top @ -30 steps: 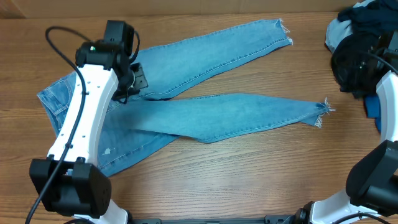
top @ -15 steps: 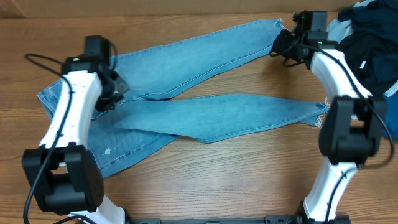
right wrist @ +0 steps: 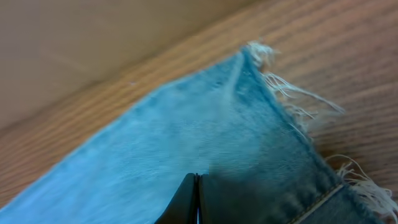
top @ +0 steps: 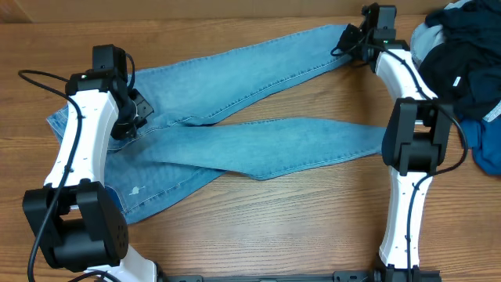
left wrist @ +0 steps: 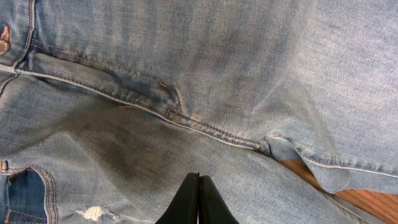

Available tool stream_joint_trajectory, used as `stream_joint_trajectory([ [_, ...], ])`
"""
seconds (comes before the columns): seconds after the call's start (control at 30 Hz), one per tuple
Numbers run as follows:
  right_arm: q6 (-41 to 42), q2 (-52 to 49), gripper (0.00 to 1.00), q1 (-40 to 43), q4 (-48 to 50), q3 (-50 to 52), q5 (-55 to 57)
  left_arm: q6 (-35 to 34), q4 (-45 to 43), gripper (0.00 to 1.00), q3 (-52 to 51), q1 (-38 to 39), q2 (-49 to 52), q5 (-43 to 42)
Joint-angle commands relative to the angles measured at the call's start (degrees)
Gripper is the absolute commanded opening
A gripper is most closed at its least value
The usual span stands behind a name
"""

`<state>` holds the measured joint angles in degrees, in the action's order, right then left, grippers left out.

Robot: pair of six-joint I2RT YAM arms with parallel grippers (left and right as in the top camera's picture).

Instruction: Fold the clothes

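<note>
A pair of light blue jeans [top: 258, 145] lies spread on the wooden table, waist at the left, legs reaching right. One leg runs to a frayed hem at the back right [top: 344, 39], the other to a frayed hem at the right [top: 395, 141]. My left gripper [top: 129, 125] is shut and empty, hovering over the crotch seam [left wrist: 180, 115]; its tips show in the left wrist view [left wrist: 199, 186]. My right gripper [top: 350, 48] is shut and empty just above the back leg's hem [right wrist: 249, 118]; its tips show in the right wrist view [right wrist: 197, 186].
A heap of dark and light blue clothes [top: 462, 47] lies at the back right corner, with a blue piece [top: 485, 145] at the right edge. A cardboard wall runs along the back. Bare wood [top: 313, 227] lies in front of the jeans.
My right arm swung in from the right edge to the back leg's hem. My left gripper moved left over the jeans toward the waist.
</note>
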<state>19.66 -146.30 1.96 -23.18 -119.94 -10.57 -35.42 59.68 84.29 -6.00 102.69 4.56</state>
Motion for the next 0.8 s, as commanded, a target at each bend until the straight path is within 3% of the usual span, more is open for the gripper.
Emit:
stream_joint_trajectory([
  [0.0, 1.18, -2.4, 0.04, 0.57, 0.07, -1.64, 3.41, 1.2, -0.46, 0.04, -0.61, 0.02, 1.49, 0.42],
  [0.2, 0.96, -3.3, 0.04, 1.38, -6.43, -1.66, 5.53, 2.05, -2.19, 0.04, -0.61, 0.02, 1.88, 0.39],
  [0.37, 0.92, -3.13, 0.04, 3.13, -23.52, -5.66, 8.31, 3.54, -4.74, 0.04, -0.61, 0.02, 1.9, 1.66],
  [0.5, 2.1, -3.08, 0.04, 3.93, -35.98, -11.52, 18.4, 5.88, -7.93, 0.04, -0.61, 0.02, 2.05, 2.29],
  [0.63, 3.1, -3.08, 0.04, 4.85, -42.47, -15.41, 23.65, 8.15, -10.73, 0.04, -0.61, 0.02, 4.39, 1.55],
  [0.77, 10.73, -3.08, 0.04, 7.26, -48.7, -15.45, 24.65, 10.73, -11.8, 0.04, -0.61, 0.02, 10.05, 0.96],
])
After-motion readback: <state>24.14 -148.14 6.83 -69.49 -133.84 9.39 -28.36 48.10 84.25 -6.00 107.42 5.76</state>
